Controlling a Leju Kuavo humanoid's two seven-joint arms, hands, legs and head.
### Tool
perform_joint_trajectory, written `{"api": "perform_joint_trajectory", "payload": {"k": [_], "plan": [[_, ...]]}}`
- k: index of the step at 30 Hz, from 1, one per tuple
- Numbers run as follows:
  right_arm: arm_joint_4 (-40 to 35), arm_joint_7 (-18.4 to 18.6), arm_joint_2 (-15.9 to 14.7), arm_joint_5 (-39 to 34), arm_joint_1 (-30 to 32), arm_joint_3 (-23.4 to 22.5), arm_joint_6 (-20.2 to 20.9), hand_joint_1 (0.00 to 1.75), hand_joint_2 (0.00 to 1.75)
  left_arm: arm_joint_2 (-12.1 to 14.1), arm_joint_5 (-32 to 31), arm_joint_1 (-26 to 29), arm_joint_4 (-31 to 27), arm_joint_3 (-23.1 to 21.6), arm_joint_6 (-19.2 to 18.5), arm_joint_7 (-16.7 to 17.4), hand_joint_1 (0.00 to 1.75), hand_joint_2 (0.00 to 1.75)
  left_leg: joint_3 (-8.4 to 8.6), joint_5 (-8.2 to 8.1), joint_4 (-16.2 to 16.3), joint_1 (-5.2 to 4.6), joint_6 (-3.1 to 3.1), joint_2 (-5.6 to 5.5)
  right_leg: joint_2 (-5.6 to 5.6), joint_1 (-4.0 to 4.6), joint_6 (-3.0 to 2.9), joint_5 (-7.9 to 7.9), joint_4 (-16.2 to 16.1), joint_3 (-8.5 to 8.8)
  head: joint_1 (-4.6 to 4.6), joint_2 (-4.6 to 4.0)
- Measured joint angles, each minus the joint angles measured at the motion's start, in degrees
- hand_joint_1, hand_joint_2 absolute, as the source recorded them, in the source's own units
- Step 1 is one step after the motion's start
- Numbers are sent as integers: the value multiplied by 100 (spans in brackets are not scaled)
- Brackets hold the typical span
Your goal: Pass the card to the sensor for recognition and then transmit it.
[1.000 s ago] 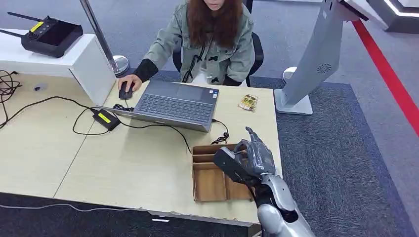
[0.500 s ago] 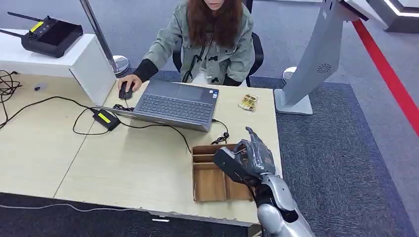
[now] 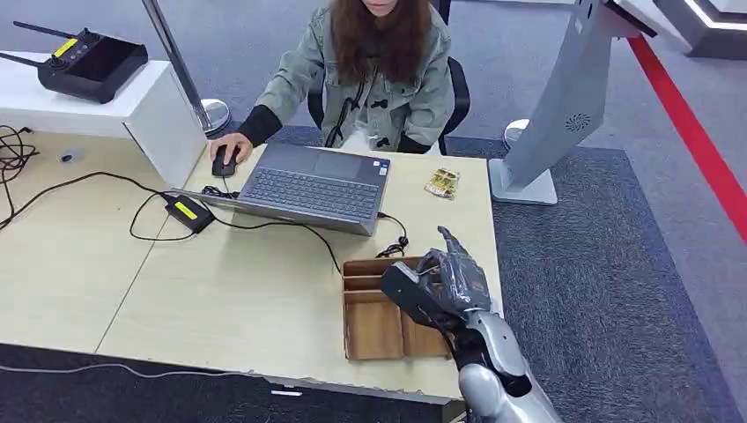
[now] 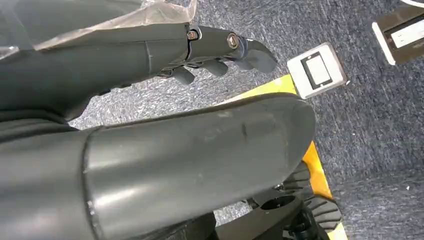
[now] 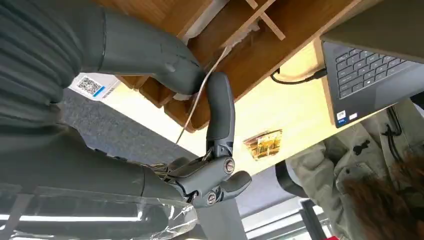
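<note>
Right robot hand (image 3: pixel 447 284) unmoved, card (image 5: pixel 198 97) pinched (over tray (image 3: pixel 374 328)).

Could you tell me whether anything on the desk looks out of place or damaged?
Nothing is spilled. The desk's front edge looks chipped, and a small packet lies askew by the laptop. The right hand pinches a thin card edge-on over the wooden tray.

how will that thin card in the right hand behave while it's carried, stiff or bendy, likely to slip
The card looks very thin, seen edge-on, so probably light and slightly flexible. The right hand pinches it between thumb and one finger only, so it may pivot or slip if bumped. Its smooth faces likely give little friction.
</note>
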Motion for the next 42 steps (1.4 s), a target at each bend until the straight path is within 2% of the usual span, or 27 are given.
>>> {"api": "perform_joint_trajectory", "payload": {"k": [6,8,9,11,12,13,20,26,31,35,37,42], "plan": [[37,2,2,0,-20,7,11,122,175,0,2,-2,0,0,-2,0,0,0,0,0,0,0,0,0,0,0,0,0,0,1,-2,0],[46,2,4,0,-21,30,15,110,175,2,11,3,0,0,-4,87,0,0,-1,0,0,0,0,0,0,0,0,0,0,1,0,0],[65,2,26,22,-21,44,13,94,175,13,17,13,-2,0,-28,153,0,0,-1,0,0,0,0,0,0,0,0,0,0,1,0,2],[107,-26,77,68,-25,50,7,49,175,66,33,45,0,2,-112,280,0,0,-1,0,0,1,0,1,0,0,0,0,1,1,0,0],[127,-50,103,92,-31,57,9,21,175,94,39,63,-2,6,-164,334,0,0,0,0,0,1,0,0,0,1,0,0,1,1,0,0],[149,-72,122,105,-38,65,9,10,175,129,48,77,-2,13,-216,388,0,0,-1,0,0,1,0,-1,0,1,0,0,1,0,-2,0],[374,-394,280,144,-233,173,52,17,175,492,230,77,-2,155,-658,1128,0,0,-1,3,-1,5,-4,-1,0,5,-2,-1,3,0,0,0],[676,-684,435,140,-437,308,48,40,175,853,413,59,-2,321,-1019,1753,0,0,-1,3,-1,7,-5,-1,0,7,-3,-1,5,0,0,0],[936,-870,560,114,-607,431,33,40,175,1132,516,32,0,455,-1261,2204,0,0,-2,3,-1,7,-5,-1,0,7,-3,-1,5,1,-2,0],[1152,-1047,654,76,-741,529,0,38,175,1375,581,-7,13,575,-1495,2689,0,0,-2,3,-1,7,-5,0,0,7,-3,-1,6,1,2,0],[1254,-1099,695,42,-814,575,-15,38,175,1489,601,-17,26,623,-1567,2809,0,0,-1,3,-1,7,-5,-1,0,7,-3,-1,6,0,-2,0],[1423,-1134,728,-2,-916,664,-33,37,175,1642,601,-28,57,728,-1578,2841,0,0,-2,3,-1,7,-5,0,0,7,-3,-1,6,1,-2,0]]}}
